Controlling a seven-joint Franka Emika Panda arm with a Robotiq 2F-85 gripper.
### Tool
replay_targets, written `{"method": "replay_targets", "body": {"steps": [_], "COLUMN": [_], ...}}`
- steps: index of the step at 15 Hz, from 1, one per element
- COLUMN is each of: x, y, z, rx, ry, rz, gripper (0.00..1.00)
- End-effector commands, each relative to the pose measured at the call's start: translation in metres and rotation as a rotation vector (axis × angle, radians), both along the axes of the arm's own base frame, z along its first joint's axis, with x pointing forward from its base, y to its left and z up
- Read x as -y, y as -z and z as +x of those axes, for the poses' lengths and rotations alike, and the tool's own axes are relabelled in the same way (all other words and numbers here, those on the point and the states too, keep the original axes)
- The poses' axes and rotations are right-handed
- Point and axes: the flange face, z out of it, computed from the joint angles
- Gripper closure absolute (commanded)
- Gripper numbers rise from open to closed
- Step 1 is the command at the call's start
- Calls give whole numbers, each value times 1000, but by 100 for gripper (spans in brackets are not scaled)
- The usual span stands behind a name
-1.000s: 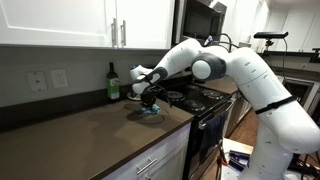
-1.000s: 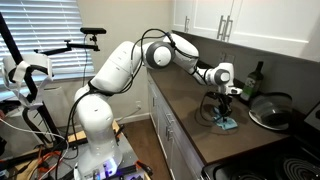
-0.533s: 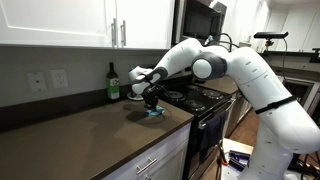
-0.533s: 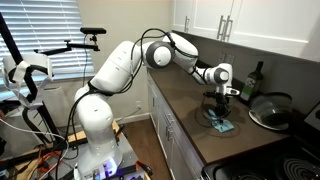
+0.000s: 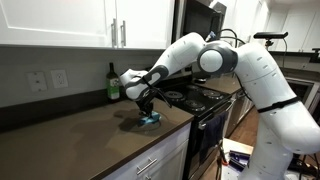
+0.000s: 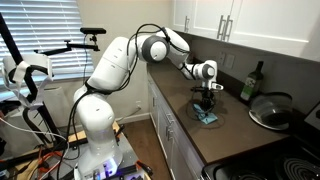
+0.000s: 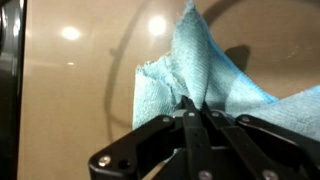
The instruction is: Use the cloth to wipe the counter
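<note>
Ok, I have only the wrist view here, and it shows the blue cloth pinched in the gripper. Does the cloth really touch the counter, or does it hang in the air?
Observer: It touches. In both exterior views the cloth lies on the counter, directly under the gripper.
Operator: Is something standing close to it?
Observer: A green bottle stands upright at the back wall, apart from the cloth.
Operator: And on the other side?
Observer: The stove starts at that end of the counter, and a glass bowl on a white plate sits there, not touching the cloth.
</note>
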Motion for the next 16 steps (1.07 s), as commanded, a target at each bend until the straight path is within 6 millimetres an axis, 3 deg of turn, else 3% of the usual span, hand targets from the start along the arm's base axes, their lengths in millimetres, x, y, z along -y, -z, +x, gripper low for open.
{"method": "replay_targets", "body": {"steps": [1,9,16], "x": [-45,-112,-147], "y": [17,3,-12], "z": [-15,-14,-15], "rx": [-20,71,93], "ry": [-104,-308,-410], "rz": [84,202,252], "gripper": [97,97,97]}}
